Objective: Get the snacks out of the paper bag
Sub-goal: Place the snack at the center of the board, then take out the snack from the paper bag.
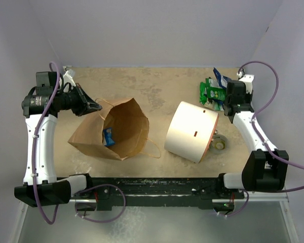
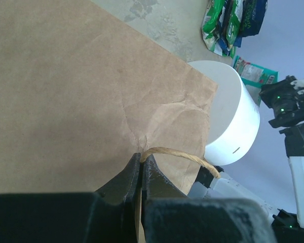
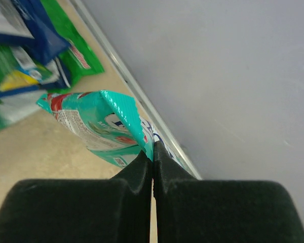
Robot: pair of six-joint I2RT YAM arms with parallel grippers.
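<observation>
Okay, I'm looking down on the tan table (image 1: 157, 86). The biggest thing on it is the brown kraft paper bag (image 1: 86, 139), left of centre. It is lying tilted with its mouth gaping up at the overhead camera.

Right of centre sits the large white cylinder (image 1: 190, 131) with an orange rim, tipped on its side, near the bag but apart from it.

My left gripper (image 1: 93, 107) is at the bag's upper-left rim. On the left wrist view the fingers (image 2: 129, 174) are pressed together on the paper edge, just where the twisted paper handle (image 2: 177, 154) loops out. That one has the bag (image 2: 66, 101) pinched.

Over at the far right corner there's a pile of green and blue foil packets (image 1: 211, 90) on the table, outside the bag. My right gripper (image 1: 227, 98) is just beside that pile. Its wrist view shows the fingers (image 3: 139, 167) clamped on the corner of a teal foil packet (image 3: 101, 126), close to the wall, with the other packets (image 3: 20, 45) behind it.

Inside the bag I can make out one blue packet (image 1: 108, 135) against the inner wall.

Smallest of all, there's a clear tape roll (image 1: 219, 144) on the table, just beside the cylinder's orange rim.
</observation>
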